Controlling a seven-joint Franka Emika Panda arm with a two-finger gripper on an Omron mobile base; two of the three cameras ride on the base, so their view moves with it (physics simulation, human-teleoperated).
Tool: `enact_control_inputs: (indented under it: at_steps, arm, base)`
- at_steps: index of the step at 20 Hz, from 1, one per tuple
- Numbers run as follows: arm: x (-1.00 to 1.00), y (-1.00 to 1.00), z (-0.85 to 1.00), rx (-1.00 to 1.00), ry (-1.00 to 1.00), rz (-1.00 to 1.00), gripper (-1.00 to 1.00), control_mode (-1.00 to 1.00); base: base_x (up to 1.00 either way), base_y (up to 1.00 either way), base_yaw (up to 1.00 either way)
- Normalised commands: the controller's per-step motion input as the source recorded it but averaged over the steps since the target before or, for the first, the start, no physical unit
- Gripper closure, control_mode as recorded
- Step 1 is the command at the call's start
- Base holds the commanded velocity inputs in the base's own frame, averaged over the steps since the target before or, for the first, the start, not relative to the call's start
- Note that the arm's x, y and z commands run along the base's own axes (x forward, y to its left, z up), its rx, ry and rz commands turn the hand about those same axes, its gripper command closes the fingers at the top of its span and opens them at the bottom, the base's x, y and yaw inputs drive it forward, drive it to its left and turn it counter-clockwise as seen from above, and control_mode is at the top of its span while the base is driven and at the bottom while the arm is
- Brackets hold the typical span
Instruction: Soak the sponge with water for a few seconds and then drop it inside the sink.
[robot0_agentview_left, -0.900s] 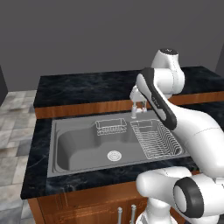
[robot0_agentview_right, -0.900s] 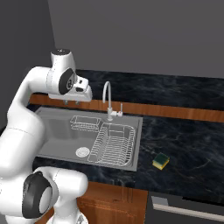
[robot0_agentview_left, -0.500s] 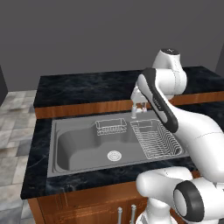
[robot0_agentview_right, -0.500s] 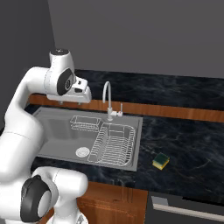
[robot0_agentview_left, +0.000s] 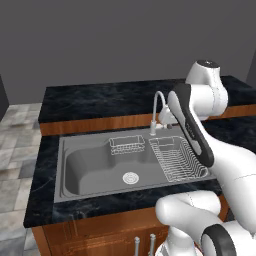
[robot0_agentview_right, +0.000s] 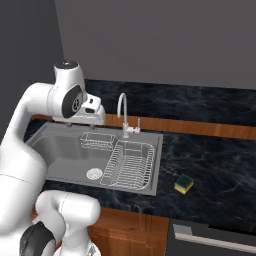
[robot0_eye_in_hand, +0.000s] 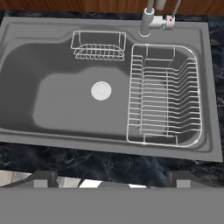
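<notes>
Right base view: the sponge (robot0_agentview_right: 184, 183) lies flat on the dark counter (robot0_agentview_right: 210, 165), well to the right of the sink (robot0_agentview_right: 55, 150) and beside none of its fittings, while the arm hangs above the basin. No water runs from the faucet (robot0_agentview_right: 123, 114). From the hand view, the gripper (robot0_eye_in_hand: 112, 178) looks straight down on the sink, its two dark fingertips (robot0_eye_in_hand: 41, 178) standing wide apart near the bottom edge with nothing between them, so the jaws are open and empty.

The step in hand appears to be the reach for the sponge, and none of the task is done yet. To do it well, the hand should swing right, clear of the faucet neck and over the wire dish rack (robot0_agentview_right: 129, 164), then settle square above the block before descending. A grip across the shorter sides, pads low on the yellow body, would probably hold better than one pinching the green layer (a soft block may squash or slip).

The sponge rests green face up, yellow sides showing. Its long axis seems to run diagonally on the counter, from near left to far right in this view, though it is too small to read the angle closely.
</notes>
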Motion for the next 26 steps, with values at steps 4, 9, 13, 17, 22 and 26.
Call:
enact_control_inputs:
  at_steps: [4,9,13,17,22,26]
  arm:
    - [-0.34,-0.43,0.00,0.00,0.00,0.00,-1.00,-1.00]
    - [-0.29,-0.39,0.00,0.00,0.00,0.00,-1.00,-1.00]
    - [-0.25,-0.33,-0.01,0.00,0.00,0.00,-1.00,-1.00]
    - [-0.18,-0.34,0.00,0.00,0.00,0.01,-1.00,-1.00]
    - [-0.14,-0.34,0.00,0.00,-0.03,0.02,-1.00,-1.00]
    - [-0.07,-0.32,0.00,0.00,-0.15,0.03,-1.00,-1.00]
  base:
    - [0.00,0.00,0.00]
    - [0.00,0.00,0.00]
    - [0.00,0.00,0.00]
    - [0.00,0.00,0.00]
    - [0.00,0.00,0.00]
    - [0.00,0.00,0.00]
